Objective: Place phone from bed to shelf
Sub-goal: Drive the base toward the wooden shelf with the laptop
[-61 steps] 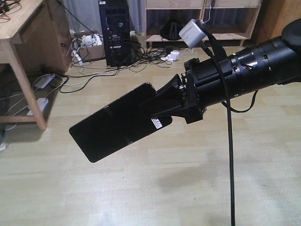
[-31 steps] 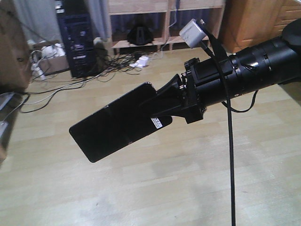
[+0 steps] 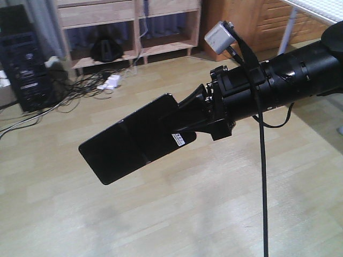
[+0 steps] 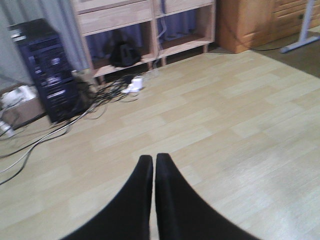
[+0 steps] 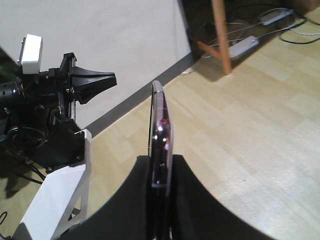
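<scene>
The right gripper (image 3: pixel 181 124) is clamped on one short end of the phone (image 3: pixel 126 147). The dark screen juts out past the fingertips and slopes down away from them, in the air above the pale wood floor (image 3: pixel 214 203). A small white sticker (image 3: pixel 178 140) sits just below the gripper's tip. The right wrist view shows the phone edge-on between the fingers. The shelf (image 3: pixel 96 13) stands well beyond the gripper, a black computer tower (image 3: pixel 21 59) and tangled cables (image 3: pixel 80 88) beside it. The left gripper (image 4: pixel 153 165) has its fingers pressed together, holding nothing.
</scene>
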